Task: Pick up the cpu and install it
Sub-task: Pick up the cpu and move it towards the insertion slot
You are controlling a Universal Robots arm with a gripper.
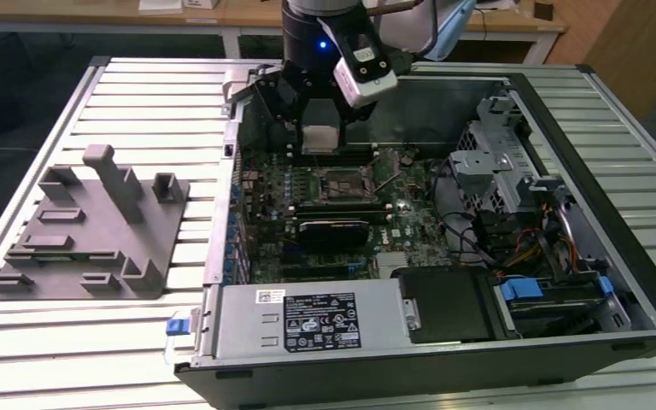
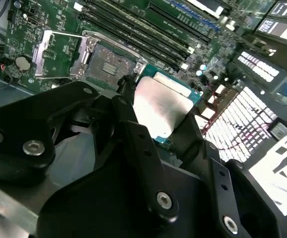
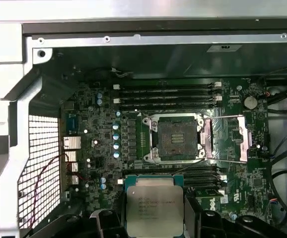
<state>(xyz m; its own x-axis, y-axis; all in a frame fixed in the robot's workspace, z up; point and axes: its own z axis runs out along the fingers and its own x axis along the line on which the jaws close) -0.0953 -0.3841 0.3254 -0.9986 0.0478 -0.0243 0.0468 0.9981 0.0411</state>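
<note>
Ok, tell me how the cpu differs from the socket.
The cpu is silvery with a flat top; the socket is dark, framed in metal. The cpu hangs in the gripper above the board; the socket sits on the board, empty. Both are square.

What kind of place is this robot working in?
Likely a computer assembly lab or workshop: an open computer case lies on a slatted table beside a grey fixture block, and the gripper holds the cpu over the motherboard.
</note>
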